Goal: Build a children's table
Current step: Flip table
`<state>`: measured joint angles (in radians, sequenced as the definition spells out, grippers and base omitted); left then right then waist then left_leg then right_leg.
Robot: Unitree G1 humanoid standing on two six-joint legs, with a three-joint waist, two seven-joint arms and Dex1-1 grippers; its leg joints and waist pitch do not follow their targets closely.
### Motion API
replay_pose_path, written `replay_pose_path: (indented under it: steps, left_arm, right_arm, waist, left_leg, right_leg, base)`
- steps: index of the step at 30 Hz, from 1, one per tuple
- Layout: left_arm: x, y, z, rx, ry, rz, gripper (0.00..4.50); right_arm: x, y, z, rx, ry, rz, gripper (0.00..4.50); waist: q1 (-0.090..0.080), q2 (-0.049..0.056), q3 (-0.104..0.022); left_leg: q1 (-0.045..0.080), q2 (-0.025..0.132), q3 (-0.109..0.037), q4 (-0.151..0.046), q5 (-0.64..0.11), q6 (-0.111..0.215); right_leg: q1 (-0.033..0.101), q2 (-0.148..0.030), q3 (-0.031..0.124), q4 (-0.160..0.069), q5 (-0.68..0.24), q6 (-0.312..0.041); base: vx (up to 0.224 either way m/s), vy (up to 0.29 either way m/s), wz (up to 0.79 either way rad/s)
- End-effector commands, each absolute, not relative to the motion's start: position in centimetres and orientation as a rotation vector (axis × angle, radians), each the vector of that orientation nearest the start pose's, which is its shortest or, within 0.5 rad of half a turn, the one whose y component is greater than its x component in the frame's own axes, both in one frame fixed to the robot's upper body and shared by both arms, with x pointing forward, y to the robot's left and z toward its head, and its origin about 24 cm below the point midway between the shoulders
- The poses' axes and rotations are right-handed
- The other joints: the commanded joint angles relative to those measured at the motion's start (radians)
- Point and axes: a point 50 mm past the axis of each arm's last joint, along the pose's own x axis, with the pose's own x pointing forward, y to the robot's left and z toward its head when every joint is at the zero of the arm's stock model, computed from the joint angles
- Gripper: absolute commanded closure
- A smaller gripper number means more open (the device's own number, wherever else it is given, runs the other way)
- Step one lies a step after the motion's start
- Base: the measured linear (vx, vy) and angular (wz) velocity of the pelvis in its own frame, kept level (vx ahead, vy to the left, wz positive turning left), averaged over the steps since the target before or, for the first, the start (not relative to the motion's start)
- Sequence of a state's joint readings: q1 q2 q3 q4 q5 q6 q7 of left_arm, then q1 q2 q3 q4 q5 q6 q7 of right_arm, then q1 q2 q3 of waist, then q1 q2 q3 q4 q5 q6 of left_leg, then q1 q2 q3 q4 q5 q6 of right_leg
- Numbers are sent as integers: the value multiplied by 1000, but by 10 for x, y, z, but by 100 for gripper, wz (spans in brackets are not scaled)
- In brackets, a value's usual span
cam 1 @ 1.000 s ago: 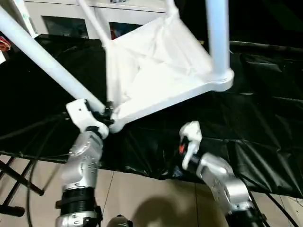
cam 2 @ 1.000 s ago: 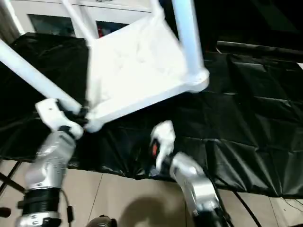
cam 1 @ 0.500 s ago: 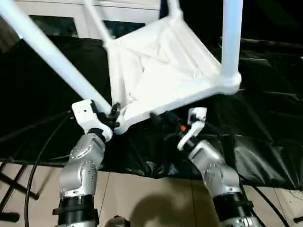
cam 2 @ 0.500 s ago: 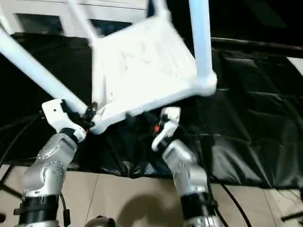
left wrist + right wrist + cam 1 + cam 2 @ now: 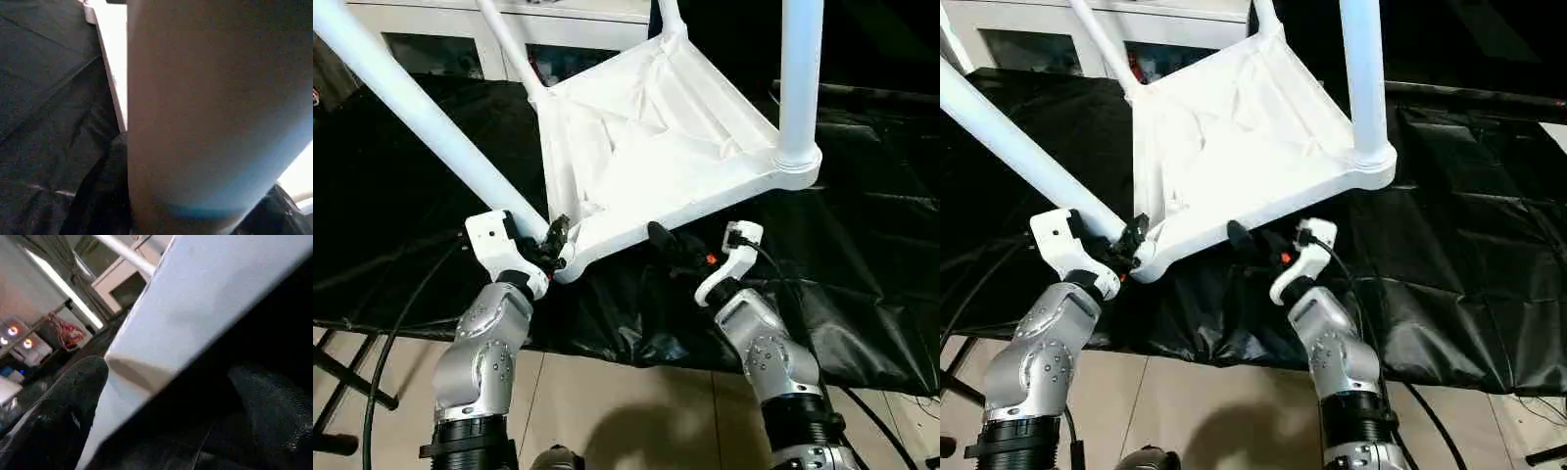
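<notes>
Tilting tabletop [image 5: 646, 147] — four legs [image 5: 800, 78]; left gripper [image 5: 553, 245] clamping one, right gripper [image 5: 680, 250] spread.

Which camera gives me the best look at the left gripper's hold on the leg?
The left eye view: the left gripper clamps the leg right at the tabletop corner. The right eye view shows the same. The left wrist view has the leg too close to read.
</notes>
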<state>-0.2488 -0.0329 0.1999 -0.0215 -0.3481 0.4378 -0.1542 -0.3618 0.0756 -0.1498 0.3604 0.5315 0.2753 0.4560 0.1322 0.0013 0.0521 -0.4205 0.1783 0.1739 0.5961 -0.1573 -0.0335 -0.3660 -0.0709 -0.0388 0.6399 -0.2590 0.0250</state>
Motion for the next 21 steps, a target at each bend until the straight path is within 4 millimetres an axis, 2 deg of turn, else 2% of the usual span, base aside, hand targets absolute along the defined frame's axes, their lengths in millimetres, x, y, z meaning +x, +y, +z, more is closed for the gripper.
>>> replay_pose_path:
  steps: [1,3,6,9,13,21]
  left_arm:
    - [294,134,77,-517,128,-279,242]
    - [293,132,77,-515,128,-300,242]
    - [292,131,78,-500,131,-332,242]
    - [289,128,79,-479,141,-383,242]
    - [286,127,77,-452,152,-406,242]
    - [287,125,77,-432,147,-400,242]
  right_arm:
    - [321,-106,56,735,96,466,0]
    - [326,-106,58,764,92,450,0]
    - [332,-106,62,814,88,445,0]
    - [337,-107,65,853,82,431,0]
    - [341,-109,67,892,75,415,0]
    - [345,-111,68,957,63,407,79]
  waist:
    - [0,0,-71]
    - [-1,0,-70]
    - [9,3,-71]
    - [13,1,-72]
    - [12,2,-72]
    - [10,0,-74]
  left_leg:
    - [43,55,-20,-68,-113,18]
    - [42,55,-19,-71,-129,9]
    - [46,55,-17,-68,-126,5]
    - [43,55,-18,-70,-123,1]
    - [40,54,-20,-75,-135,-6]
    - [40,53,-17,-70,-115,-1]
  right_leg:
    - [26,-72,33,-64,158,-180]
    - [25,-72,33,-65,127,-183]
    - [21,-72,34,-65,122,-176]
    - [22,-72,31,-61,141,-171]
    - [24,-74,29,-62,116,-165]
    - [23,-73,29,-61,133,-165]
  base:
    - [0,0,0]
    - [0,0,0]
    - [0,0,0]
    - [0,0,0]
    - [0,0,0]
    - [0,0,0]
